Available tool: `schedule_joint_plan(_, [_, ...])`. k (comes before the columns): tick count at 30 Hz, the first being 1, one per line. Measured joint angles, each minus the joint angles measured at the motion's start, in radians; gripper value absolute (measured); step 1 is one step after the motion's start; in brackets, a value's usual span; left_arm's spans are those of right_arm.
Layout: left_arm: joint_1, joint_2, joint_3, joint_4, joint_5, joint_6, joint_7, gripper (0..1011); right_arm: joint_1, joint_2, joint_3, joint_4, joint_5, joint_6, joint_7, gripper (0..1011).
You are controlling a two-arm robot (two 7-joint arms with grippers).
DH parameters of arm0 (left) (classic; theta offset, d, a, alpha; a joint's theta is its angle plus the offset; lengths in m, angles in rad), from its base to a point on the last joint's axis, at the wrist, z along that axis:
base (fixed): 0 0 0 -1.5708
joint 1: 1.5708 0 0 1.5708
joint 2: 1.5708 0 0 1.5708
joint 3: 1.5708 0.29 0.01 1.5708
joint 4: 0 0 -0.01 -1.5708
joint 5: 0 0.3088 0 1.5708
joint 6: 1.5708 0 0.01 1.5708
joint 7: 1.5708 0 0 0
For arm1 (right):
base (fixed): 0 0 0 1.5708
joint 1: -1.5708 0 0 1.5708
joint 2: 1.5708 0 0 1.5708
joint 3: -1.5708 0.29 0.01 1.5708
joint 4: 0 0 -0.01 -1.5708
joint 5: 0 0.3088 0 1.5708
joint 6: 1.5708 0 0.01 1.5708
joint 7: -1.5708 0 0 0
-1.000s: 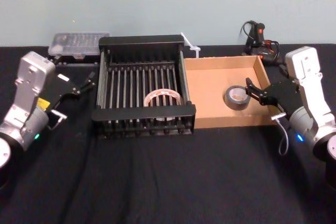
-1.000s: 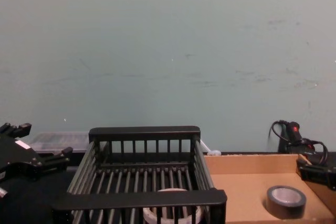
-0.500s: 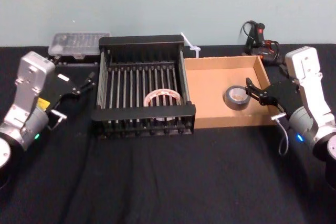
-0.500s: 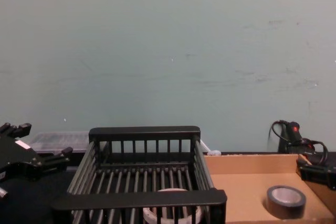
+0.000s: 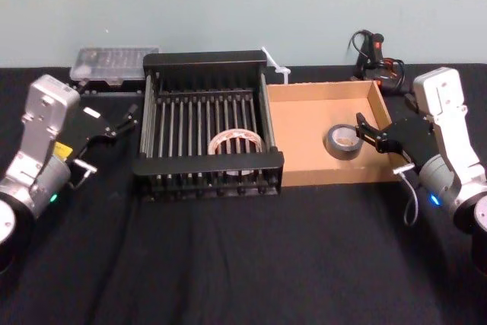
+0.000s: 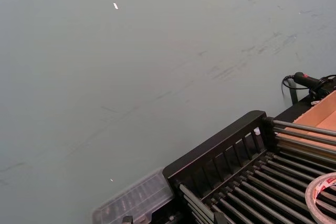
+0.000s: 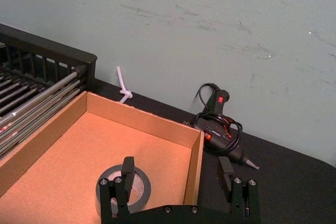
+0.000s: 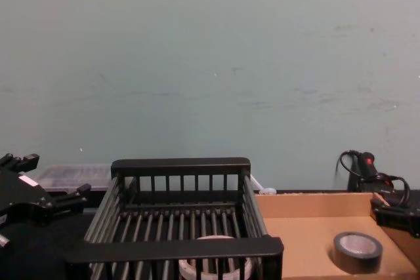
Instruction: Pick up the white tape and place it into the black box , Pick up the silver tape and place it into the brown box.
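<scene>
White tape [image 5: 236, 142] lies on the slatted floor of the black box [image 5: 207, 59] at frame centre. Silver tape [image 5: 343, 141] rests flat inside the brown box [image 5: 304, 176], centre-right. Right pincer [image 5: 368, 133] hangs spread apart over the brown box's right wall, beside the roll. Left pincer [image 5: 128, 115], at left, is open and empty.

I am in a workshop or robot test room. My table [image 5: 228, 264] has a black cloth on it and stands against a bare, scuffed pale green wall [image 8: 210, 63]. A glue gun [image 7: 218, 116] lies far right, and a clear plastic parts case [image 5: 114, 62] far left.
</scene>
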Motion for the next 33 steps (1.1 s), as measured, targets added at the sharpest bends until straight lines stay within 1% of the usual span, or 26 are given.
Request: schedule_joint_plan(33, [0.0, 0.0, 0.0, 0.0, 0.0, 0.0, 0.0, 1001, 0.0, 0.0, 0.0, 0.0, 0.0, 0.0, 0.0, 1003])
